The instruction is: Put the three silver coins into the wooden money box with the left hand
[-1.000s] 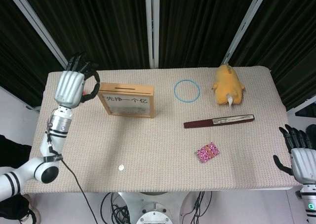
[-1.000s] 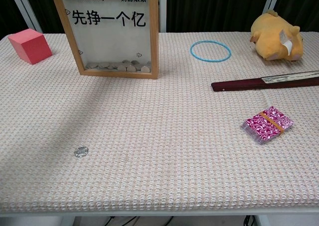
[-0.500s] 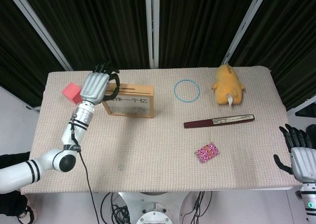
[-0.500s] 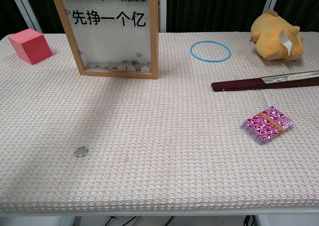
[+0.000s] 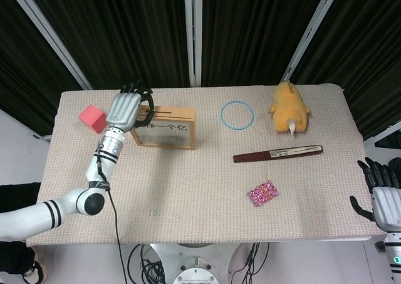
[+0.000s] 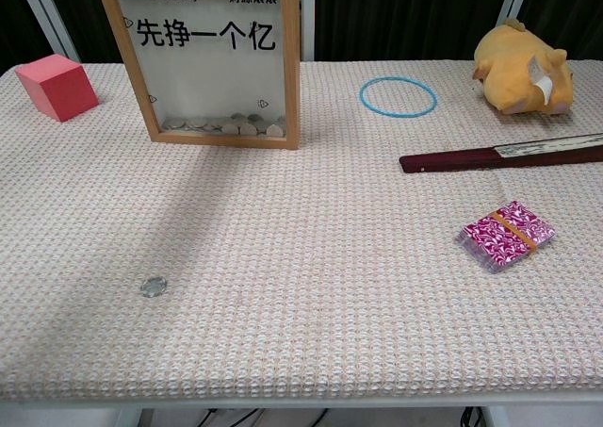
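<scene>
Hand [image 5: 123,111] on the left had swung in from the tabletop's [image 5: 207,196] left edge to hover over the box's [image 5: 164,126] top slot at ten o'clock, uncovering a red cube [image 5: 91,118]. Likely a coin drop was underway. Whether its curled fingers [image 5: 134,88] grasped a coin, I cannot tell. One coin [image 6: 152,287] lay at seven o'clock, well apart from them. Right hand [image 5: 385,204] hung released at four o'clock.

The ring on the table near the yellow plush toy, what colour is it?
The ring is light blue. It shows best in the chest view.
</scene>
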Robot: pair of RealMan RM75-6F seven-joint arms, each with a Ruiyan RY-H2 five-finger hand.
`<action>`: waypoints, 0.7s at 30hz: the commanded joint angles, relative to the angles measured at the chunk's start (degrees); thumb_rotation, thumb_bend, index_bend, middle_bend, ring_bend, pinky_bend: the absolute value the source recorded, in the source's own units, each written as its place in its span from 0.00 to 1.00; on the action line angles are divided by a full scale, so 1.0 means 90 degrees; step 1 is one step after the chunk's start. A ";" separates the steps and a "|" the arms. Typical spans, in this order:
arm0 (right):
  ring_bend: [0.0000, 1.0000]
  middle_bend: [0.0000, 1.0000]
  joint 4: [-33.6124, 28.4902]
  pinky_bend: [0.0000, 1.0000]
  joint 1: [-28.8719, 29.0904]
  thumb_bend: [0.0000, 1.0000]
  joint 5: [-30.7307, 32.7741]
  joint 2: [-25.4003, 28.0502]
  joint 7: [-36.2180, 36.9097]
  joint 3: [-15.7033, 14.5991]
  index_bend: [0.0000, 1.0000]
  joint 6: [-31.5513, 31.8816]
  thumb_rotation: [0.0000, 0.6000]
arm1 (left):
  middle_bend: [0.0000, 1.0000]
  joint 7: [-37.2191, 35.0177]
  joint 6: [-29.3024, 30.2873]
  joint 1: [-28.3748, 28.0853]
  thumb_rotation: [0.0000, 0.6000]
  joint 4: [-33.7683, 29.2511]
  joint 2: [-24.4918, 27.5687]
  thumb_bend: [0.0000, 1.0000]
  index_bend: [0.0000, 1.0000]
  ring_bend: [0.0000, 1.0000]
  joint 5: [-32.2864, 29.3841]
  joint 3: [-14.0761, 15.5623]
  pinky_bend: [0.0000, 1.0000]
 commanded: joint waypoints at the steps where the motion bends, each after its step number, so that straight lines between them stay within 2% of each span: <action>1: 0.00 0.00 -0.0002 0.00 0.0006 0.28 -0.0006 -0.0001 0.0002 0.0001 0.00 -0.0001 1.00 | 0.25 0.0004 0.0001 -0.0007 1.00 0.0011 -0.0006 0.44 0.63 0.01 -0.0016 0.0021 0.01; 4: 0.00 0.00 -0.0002 0.00 0.0009 0.28 -0.0003 0.0000 0.0003 0.0004 0.00 -0.0001 1.00 | 0.25 0.0004 -0.0026 -0.0001 1.00 0.0014 0.0014 0.43 0.56 0.01 -0.0007 0.0076 0.01; 6: 0.00 0.00 -0.0004 0.00 0.0007 0.28 0.0001 0.0003 0.0001 0.0005 0.00 0.0000 1.00 | 0.25 -0.0031 -0.0042 0.0016 1.00 -0.0035 0.0049 0.42 0.41 0.01 0.0015 0.0100 0.01; 7: 0.00 0.00 -0.0006 0.00 0.0006 0.28 0.0003 0.0007 -0.0002 0.0005 0.00 0.0003 1.00 | 0.24 -0.0053 -0.0036 0.0021 1.00 -0.0064 0.0066 0.40 0.29 0.01 0.0036 0.0101 0.01; 8: 0.00 0.00 -0.0010 0.00 0.0005 0.28 0.0005 0.0011 -0.0007 0.0007 0.00 0.0006 1.00 | 0.23 -0.0076 -0.0001 0.0034 1.00 -0.0107 0.0084 0.38 0.21 0.01 0.0082 0.0101 0.01; 10: 0.00 0.00 -0.0021 0.00 0.0002 0.28 0.0003 0.0020 -0.0008 0.0010 0.00 0.0019 1.00 | 0.23 -0.0125 0.0120 0.0064 1.00 -0.0200 0.0108 0.35 0.12 0.01 0.0189 0.0082 0.01; 13: 0.00 0.00 -0.0038 0.00 -0.0001 0.28 0.0004 0.0033 -0.0008 0.0017 0.00 0.0034 1.00 | 0.23 -0.0208 0.0580 0.0185 1.00 -0.0536 0.0154 0.34 0.09 0.01 0.0555 0.0043 0.01; 16: 0.00 0.00 -0.0041 0.00 0.0007 0.28 0.0012 0.0035 -0.0010 0.0019 0.00 0.0018 1.00 | 0.23 -0.0156 0.1221 0.0407 1.00 -0.1102 0.0282 0.33 0.09 0.01 0.1285 0.0177 0.01; 19: 0.00 0.00 -0.0039 0.00 0.0011 0.28 0.0001 0.0029 -0.0007 0.0019 0.00 0.0021 1.00 | 0.23 -0.0094 0.1688 0.0760 1.00 -0.1794 0.0566 0.31 0.11 0.01 0.2103 0.0564 0.02; 21: 0.00 0.00 -0.0039 0.00 0.0013 0.28 -0.0006 0.0025 -0.0009 0.0016 0.00 0.0022 1.00 | 0.23 -0.0037 0.1922 0.1065 1.00 -0.2265 0.0818 0.29 0.13 0.01 0.2636 0.0949 0.02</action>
